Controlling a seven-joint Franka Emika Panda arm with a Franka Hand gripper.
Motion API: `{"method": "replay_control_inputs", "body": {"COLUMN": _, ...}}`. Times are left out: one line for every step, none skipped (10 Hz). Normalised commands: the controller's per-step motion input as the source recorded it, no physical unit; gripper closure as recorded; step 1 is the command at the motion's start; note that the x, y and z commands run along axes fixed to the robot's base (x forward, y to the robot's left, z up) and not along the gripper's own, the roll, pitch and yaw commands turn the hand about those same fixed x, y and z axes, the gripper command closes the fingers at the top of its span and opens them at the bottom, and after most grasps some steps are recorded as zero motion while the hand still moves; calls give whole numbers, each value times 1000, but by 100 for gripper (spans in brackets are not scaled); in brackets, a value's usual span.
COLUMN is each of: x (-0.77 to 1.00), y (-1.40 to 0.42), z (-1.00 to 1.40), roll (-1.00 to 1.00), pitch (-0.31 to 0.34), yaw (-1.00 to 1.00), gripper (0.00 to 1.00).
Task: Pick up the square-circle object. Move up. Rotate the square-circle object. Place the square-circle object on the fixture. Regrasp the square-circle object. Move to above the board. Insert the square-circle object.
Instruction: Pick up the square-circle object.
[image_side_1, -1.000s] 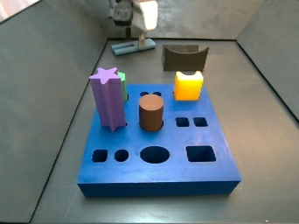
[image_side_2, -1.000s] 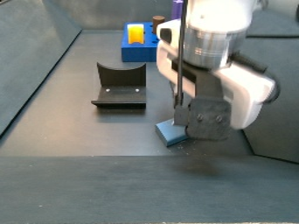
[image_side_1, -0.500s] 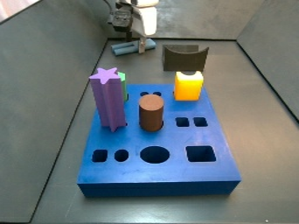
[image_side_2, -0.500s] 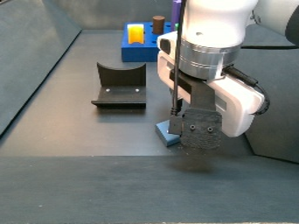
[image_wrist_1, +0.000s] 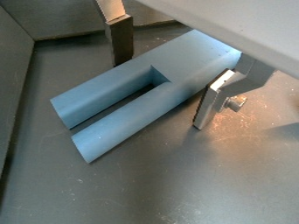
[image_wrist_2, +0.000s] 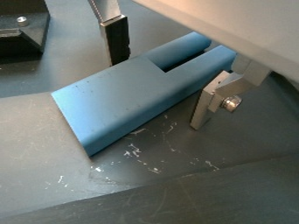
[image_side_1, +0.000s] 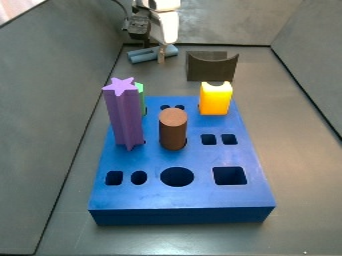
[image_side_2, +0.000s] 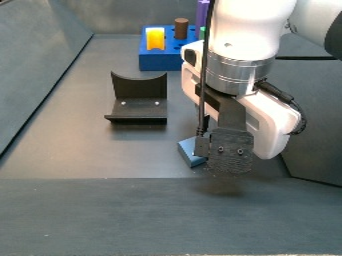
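Observation:
The square-circle object (image_wrist_1: 140, 92) is a long grey-blue peg lying flat on the dark floor, with a slot cut right through from one end, leaving two prongs; it also shows in the other wrist view (image_wrist_2: 128, 96). My gripper (image_wrist_1: 167, 74) (image_wrist_2: 163, 74) is open and low, one finger on each side of the peg with small gaps. In a side view the gripper (image_side_2: 211, 150) hides most of the peg (image_side_2: 191, 152). The dark fixture (image_side_2: 136, 97) (image_side_1: 211, 65) stands apart from it. The blue board (image_side_1: 181, 185) lies farther off.
On the board stand a purple star peg (image_side_1: 124, 115), a brown cylinder (image_side_1: 173, 130) and a yellow block (image_side_1: 215, 97). Grey walls close in the floor on the sides.
The gripper has come down a little around the peg. The peg has not moved.

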Motion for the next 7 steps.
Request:
{"method": "replay_control_inputs", "body": {"x": 0, "y": 0, "z": -14, "roll": -11, "pitch": -40, "yaw": 0, "gripper": 0}}
{"method": "replay_control_inputs", "body": {"x": 0, "y": -46, "z": 0, "roll": 61, "pitch": 0, "yaw": 0, "gripper": 0}}
{"method": "replay_control_inputs", "body": {"x": 0, "y": 0, "z": 0, "roll": 0, "pitch": 0, "yaw": 0, "gripper": 100}}
{"method": "replay_control_inputs", "body": {"x": 0, "y": 0, "z": 0, "roll": 0, "pitch": 0, "yaw": 0, "gripper": 100}}
{"method": "replay_control_inputs", "body": {"x": 0, "y": 0, "z": 0, "roll": 0, "pitch": 0, "yaw": 0, "gripper": 100}}
{"method": "replay_control_inputs", "body": {"x": 0, "y": 0, "z": 0, "roll": 0, "pitch": 0, "yaw": 0, "gripper": 100}}
{"method": "replay_control_inputs", "body": {"x": 0, "y": 0, "z": 0, "roll": 0, "pitch": 0, "yaw": 0, "gripper": 100}}
